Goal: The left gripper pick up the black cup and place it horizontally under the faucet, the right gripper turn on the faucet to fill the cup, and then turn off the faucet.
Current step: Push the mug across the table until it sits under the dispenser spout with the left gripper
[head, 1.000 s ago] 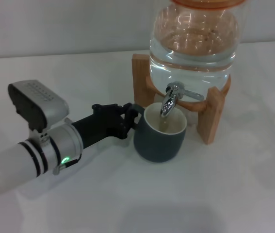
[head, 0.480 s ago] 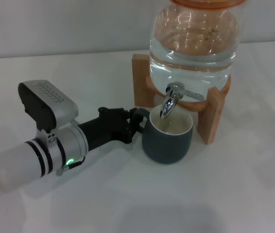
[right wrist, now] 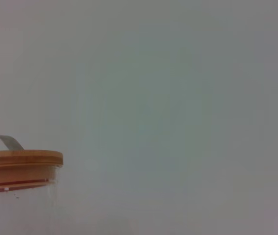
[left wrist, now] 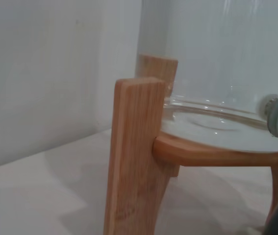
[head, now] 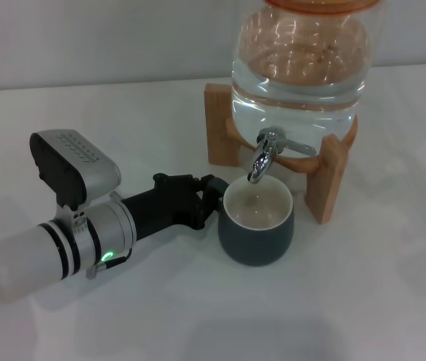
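At the left of the head view, the left gripper (head: 211, 197) is extended low over the white table (head: 363, 301), its fingers pinched on the loop handle of the black cup (head: 256, 224). The cup is stood upright on the table (cream inside showing), just in front of the wooden stand (head: 331, 179), its mouth directly beneath the spout of the faucet (head: 267, 153). The faucet is mounted on the clear water jar (head: 300, 64), which is cradled in the stand. The stand (left wrist: 138, 156) and the jar's base are seen close up from the left wrist. The right gripper is not seen in any view; only the jar's lid (right wrist: 18, 159) is shown from the right wrist.
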Robot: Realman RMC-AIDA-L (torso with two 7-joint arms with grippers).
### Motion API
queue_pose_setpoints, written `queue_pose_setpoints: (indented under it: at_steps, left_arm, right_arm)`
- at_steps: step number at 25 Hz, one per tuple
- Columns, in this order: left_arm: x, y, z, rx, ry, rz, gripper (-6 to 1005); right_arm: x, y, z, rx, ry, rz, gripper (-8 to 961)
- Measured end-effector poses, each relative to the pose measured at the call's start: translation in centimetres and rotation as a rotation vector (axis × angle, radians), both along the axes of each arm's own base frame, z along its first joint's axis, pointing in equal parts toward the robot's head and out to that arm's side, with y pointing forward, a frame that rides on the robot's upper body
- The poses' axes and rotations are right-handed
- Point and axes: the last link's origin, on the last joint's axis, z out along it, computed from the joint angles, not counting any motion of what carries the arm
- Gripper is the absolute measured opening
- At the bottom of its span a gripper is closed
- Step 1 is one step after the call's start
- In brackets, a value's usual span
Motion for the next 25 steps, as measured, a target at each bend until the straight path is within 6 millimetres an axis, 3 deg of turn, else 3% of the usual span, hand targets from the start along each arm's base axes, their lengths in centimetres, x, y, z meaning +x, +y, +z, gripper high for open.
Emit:
queue_pose_setpoints:
  at_steps: [16, 25]
  left_arm:
    - [-0.8, -0.3, 0.8, -0.001, -0.043, 0.025, 237]
    - [-2.1, -1.0, 1.8, -0.022, -0.073, 0.044, 534]
  right_arm:
    - [0.0, -0.3, -0.1, -0.002, 0.005, 0.003, 822]
    - [0.0, -0.5, 0.0, -0.001, 0.003, 0.01, 822]
